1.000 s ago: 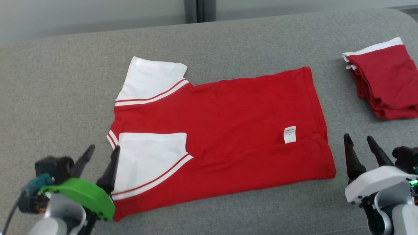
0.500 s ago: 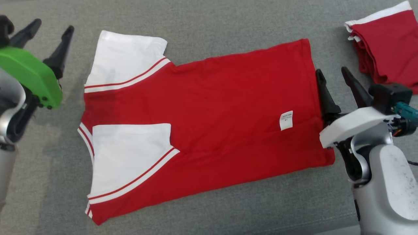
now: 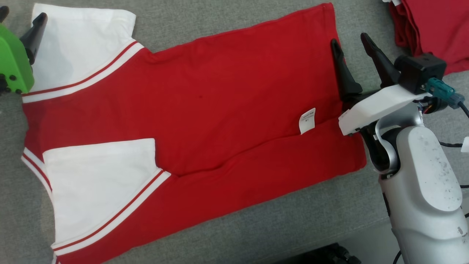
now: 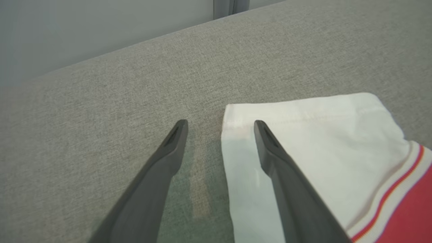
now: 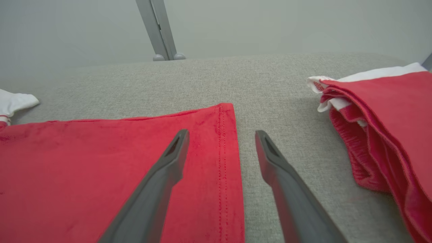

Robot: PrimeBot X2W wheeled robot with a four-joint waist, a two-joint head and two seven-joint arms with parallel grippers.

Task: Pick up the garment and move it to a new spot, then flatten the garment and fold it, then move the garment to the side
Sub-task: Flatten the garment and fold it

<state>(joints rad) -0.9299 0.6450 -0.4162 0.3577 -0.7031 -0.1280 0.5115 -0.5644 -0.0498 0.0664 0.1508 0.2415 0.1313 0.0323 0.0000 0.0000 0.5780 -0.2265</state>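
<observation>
Grey woven cushion [image 3: 263,220] fills the head view, and on it the shirt [image 3: 220,102] lies flat, red with white sleeves, its lower part doubled over itself, a white label [image 3: 307,120] showing near the right end. The near sleeve [image 3: 99,183] is folded in over the red body. The right gripper [image 3: 349,39] stands at the shirt's right edge, fingers apart, one over the red cloth and one beyond it. The left gripper [image 3: 22,15], on a green housing, sits at the far left corner by the other white sleeve, fingers apart. A red pile [image 3: 432,33] of folded cloth lies at the upper right, clear of the shirt. From the left wrist, the two dark fingers spread wide: one over bare cushion, the other over the corner of the white sleeve, whose edge runs between them. Whether the tips touch cloth cannot be told. A pale wall [image 4: 101,27] rises behind the cushion. From the right wrist, the fingers stand apart astride the stitched hem [image 5: 222,152], one above red cloth, the other above grey cushion, with the pile lying off to the side.
</observation>
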